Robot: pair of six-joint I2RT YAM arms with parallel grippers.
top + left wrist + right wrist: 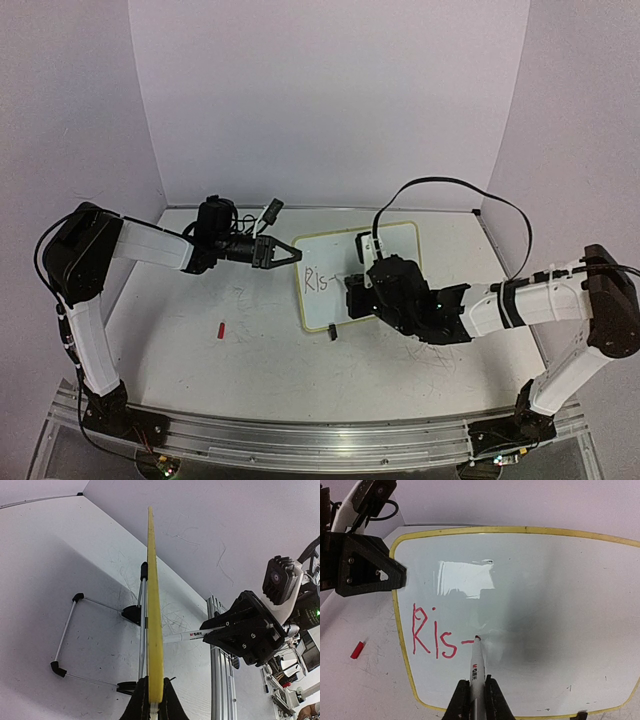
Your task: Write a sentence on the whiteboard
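Right gripper (476, 686): the jaws are pressed together on the barrel of a marker (477, 666), which points straight out from between the fingers. The barrel is white with a red tip. It carries a small red and black label, too small to read in the right wrist view. In the left wrist view the print looks like "M&G", but it is not fully legible. The tip touches the whiteboard (550, 610) at the end of a short red dash.

The sentence (434, 636) so far reads "Ris" followed by that dash, in thin red strokes. It sits on the left part of the writing face, near the yellow rim. The rest of the face is unmarked, with a bright glare patch above the letters.

Left gripper (154, 701): the jaws pinch the pale yellow edge of the board, one finger on each face. From this wrist the board is seen edge-on.

The board stands tilted at mid-table between the two arms, near the back wall. It is propped on wire legs (67, 630) with black feet.

A small red piece (220, 329) lies on the tabletop (180, 370), well apart from the board on its left side. The tabletop is white and covered in faint scribbles.
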